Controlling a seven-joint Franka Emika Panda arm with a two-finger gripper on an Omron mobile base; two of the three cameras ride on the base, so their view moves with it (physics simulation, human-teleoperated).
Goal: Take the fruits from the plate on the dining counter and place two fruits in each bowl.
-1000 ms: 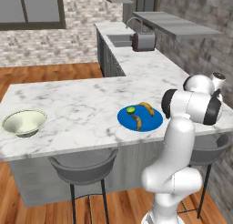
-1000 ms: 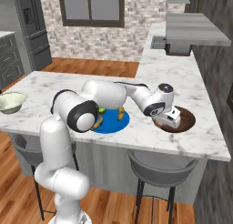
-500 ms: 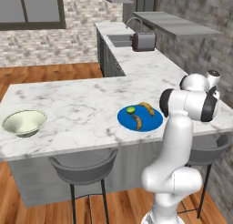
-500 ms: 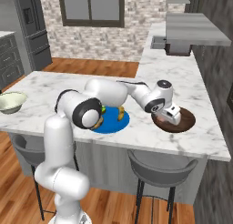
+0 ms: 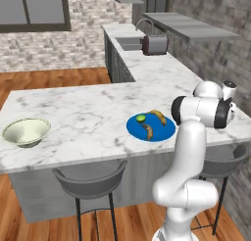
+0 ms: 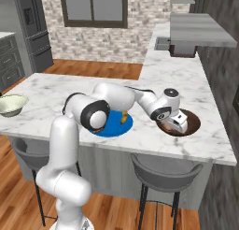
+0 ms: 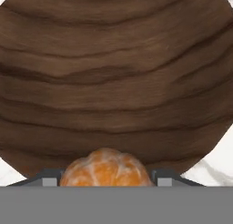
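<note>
End effector point(image 7: 105, 184) grasping the orange fruit point(image 7: 105, 167) directly above the brown wooden bowl point(image 6: 192, 122) on the desk point(image 6: 154, 93); best lowered near the centre before release.

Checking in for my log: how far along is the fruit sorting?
Done: nothing yet; the cream bowl and the wooden bowl look empty. In hand: the gripper holds the orange fruit over the wooden bowl. Left: the lime and two bananas on the blue plate.
</note>
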